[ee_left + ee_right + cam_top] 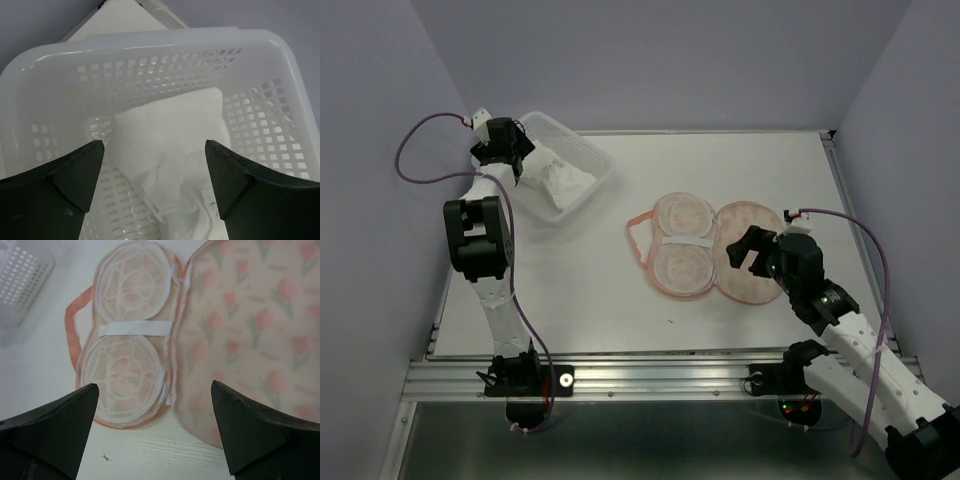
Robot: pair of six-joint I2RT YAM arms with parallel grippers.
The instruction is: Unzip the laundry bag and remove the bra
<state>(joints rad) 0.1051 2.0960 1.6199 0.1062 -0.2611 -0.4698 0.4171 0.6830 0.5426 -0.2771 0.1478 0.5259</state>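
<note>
The laundry bag [705, 245] lies unzipped and spread flat a little right of the tabletop [740, 170] centre. Its two peanut-shaped halves sit side by side and stay joined along the middle seam. The left half holds two white ribbed domes with a white strap [134, 329] across its waist. The right half shows a lining printed with orange-red tulips. The thin pink loop [635, 240] bows out from the bag's left rim and lies on the tabletop. The bra [560, 178] is out of the bag. It is crumpled inside the perforated plastic basket [582, 150] at the far-left corner, well apart from the bag, with a band of bare tabletop between them. The left hand [515, 165] hangs over the basket near its left wall, released, with its fingers spread above the white fabric. The right hand [745, 250] hovers over the near part of the bag's right half, also released, its jaws wide apart and straddling the seam in the wrist view. Bare surface runs along the far edge behind the bag and in a strip between the bag and the near edge. The bag's right rim sits closer to the right edge.
</note>
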